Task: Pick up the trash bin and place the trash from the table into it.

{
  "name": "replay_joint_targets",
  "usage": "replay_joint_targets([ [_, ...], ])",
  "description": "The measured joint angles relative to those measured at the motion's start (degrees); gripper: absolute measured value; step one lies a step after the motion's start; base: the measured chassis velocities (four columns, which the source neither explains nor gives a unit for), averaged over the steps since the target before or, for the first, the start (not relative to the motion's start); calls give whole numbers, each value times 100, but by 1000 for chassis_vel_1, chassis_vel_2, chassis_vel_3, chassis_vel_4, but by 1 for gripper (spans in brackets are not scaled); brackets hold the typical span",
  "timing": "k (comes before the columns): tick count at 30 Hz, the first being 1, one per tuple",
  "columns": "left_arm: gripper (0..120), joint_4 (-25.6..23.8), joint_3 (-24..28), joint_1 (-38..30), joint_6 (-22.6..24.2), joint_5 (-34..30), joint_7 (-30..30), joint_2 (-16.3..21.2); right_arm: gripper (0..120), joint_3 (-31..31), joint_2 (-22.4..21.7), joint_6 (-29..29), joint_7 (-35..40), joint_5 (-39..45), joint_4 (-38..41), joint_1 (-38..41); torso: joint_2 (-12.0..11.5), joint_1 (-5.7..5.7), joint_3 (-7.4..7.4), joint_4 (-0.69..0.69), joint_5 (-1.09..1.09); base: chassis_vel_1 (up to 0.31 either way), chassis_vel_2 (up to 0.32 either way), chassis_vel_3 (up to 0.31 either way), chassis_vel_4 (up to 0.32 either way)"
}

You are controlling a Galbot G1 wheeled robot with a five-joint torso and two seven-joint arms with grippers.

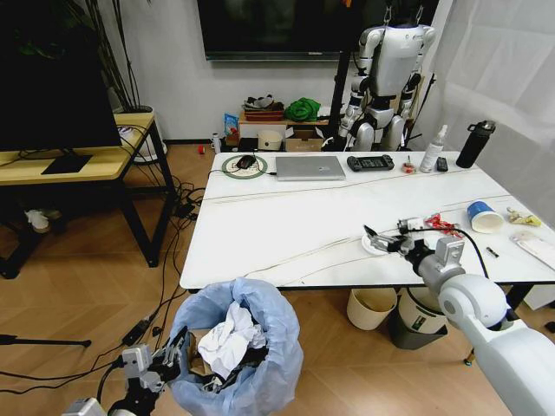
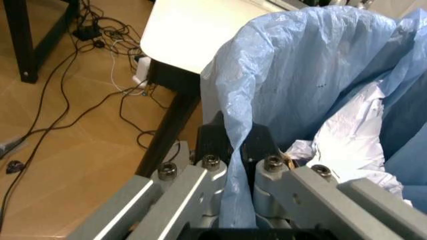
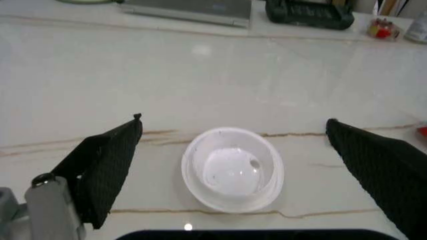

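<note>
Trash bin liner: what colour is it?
Light blue, translucent and crinkly; the trash bin liner shows best in the left wrist view.

You can't see the trash bin (image 1: 234, 351) itself, because its blue bag (image 2: 300, 90) covers it. The picture's bottom edge cuts off the bin's lower part. The small things by the paper cup (image 1: 482, 216) are too tiny to name.

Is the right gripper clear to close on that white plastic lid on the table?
Probably yes: the right gripper is open with its fingers either side of the white plastic lid, which lies alone on the table.
</note>
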Motion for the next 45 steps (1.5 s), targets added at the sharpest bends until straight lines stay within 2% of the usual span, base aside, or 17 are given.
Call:
replay_joint_targets([
  [7,0,31,-39,-28,-5,-10,7,-31,100,-624,50,2,-19,-208,-434,356,0,0,0,1,-1,0,0,0,0],
  [11,0,30,-44,-27,-5,-10,7,-66,95,-906,100,8,-26,-326,-720,563,0,0,0,1,-2,0,0,0,0],
  [13,0,22,-78,-20,-5,-12,7,-84,84,-1035,130,93,-33,-403,-907,664,0,0,0,0,-1,0,0,0,0],
  [15,0,22,-87,-18,-5,-13,7,-89,82,-1069,137,137,-29,-424,-948,683,0,0,0,1,-1,0,0,0,0],
  [18,0,29,-116,-16,-8,-14,9,-109,67,-1117,160,186,-10,-439,-1020,716,0,0,0,0,-1,0,0,0,0],
  [20,0,31,-120,-15,-8,-14,9,-117,64,-1121,169,191,-2,-439,-1035,726,0,0,0,1,-2,0,0,0,0],
  [24,0,32,-122,-28,-8,-14,6,-125,45,-1151,188,196,6,-436,-1070,763,0,-1,-1,0,-2,0,0,0,0],
  [28,0,32,-124,-37,-7,-14,-1,-127,35,-1168,202,197,9,-433,-1110,794,0,-1,-1,0,-2,0,0,0,0],
  [32,0,33,-132,-45,-2,-28,-7,-127,16,-1177,213,197,9,-422,-1154,835,0,-1,-1,0,-1,0,0,0,0],
  [33,0,33,-132,-45,-2,-28,-7,-127,16,-1177,213,197,9,-422,-1154,835,0,-1,-1,0,-1,0,0,0,0],
  [37,0,44,-135,-60,4,-44,-15,-125,1,-1167,214,208,6,-397,-1138,834,0,-1,-1,0,-1,0,0,0,0],
  [41,0,56,-129,-68,7,-48,-18,-120,0,-1121,232,279,-4,-260,-958,780,0,-1,0,0,1,0,0,0,0],
  [45,0,71,-125,-76,10,-49,-20,-120,0,-1063,242,533,-112,138,-324,694,0,-1,0,0,-2,0,0,0,0],
])
